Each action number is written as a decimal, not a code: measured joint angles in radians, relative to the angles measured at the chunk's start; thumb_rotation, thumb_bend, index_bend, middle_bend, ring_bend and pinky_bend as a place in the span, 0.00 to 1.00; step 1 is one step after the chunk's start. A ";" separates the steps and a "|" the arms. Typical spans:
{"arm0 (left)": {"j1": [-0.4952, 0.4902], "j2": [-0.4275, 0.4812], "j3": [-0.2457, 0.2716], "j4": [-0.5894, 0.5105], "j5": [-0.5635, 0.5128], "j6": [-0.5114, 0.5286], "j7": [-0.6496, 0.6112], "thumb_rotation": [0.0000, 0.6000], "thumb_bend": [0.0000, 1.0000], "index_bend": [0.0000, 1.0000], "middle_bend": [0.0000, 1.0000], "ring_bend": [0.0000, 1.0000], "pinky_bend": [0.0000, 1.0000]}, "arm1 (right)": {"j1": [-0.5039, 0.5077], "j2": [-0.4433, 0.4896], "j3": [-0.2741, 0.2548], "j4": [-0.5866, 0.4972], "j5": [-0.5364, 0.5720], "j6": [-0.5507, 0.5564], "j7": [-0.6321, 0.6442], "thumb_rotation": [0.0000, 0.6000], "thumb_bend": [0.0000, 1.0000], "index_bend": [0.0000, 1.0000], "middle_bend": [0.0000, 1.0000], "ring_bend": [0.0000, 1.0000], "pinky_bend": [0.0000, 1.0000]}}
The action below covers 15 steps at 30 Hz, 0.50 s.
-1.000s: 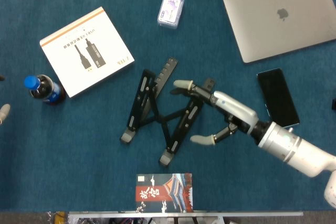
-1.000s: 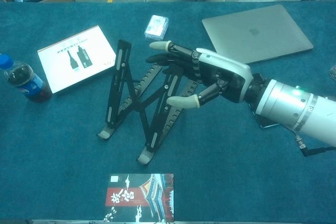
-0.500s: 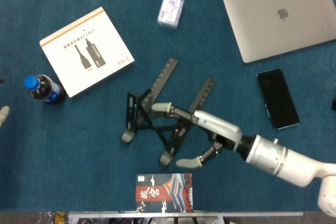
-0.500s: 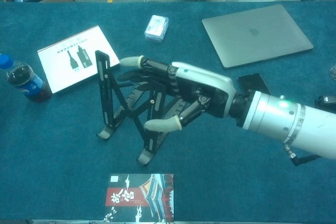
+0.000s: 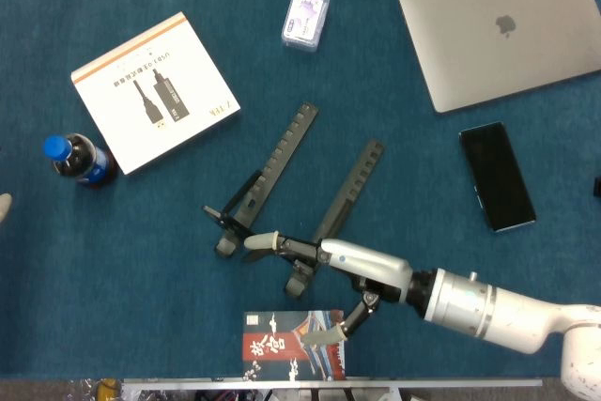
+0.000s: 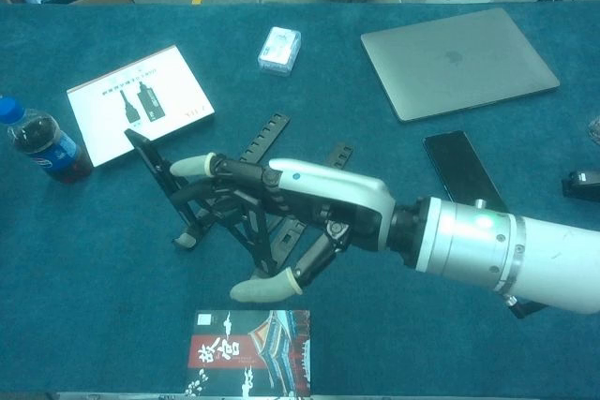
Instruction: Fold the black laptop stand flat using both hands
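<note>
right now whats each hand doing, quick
Left hand: only a fingertip shows at the head view's left edge; cannot be told.
Right hand: open, fingers spread, pulling the black laptop stand's upper frame toward the front, not gripping it.

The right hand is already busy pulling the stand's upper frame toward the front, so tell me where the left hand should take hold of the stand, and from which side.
Probably the upright plate of the black laptop stand, coming from the bottle side. It tilts up clear of the table with bare cloth beside it, while the right hand covers the crossed struts and the toothed bars lie flat.
</note>
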 measured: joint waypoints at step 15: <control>0.004 -0.004 0.001 0.010 0.000 -0.001 -0.010 1.00 0.21 0.34 0.37 0.27 0.25 | -0.034 -0.063 -0.022 0.056 0.077 0.019 -0.111 1.00 0.19 0.04 0.13 0.00 0.06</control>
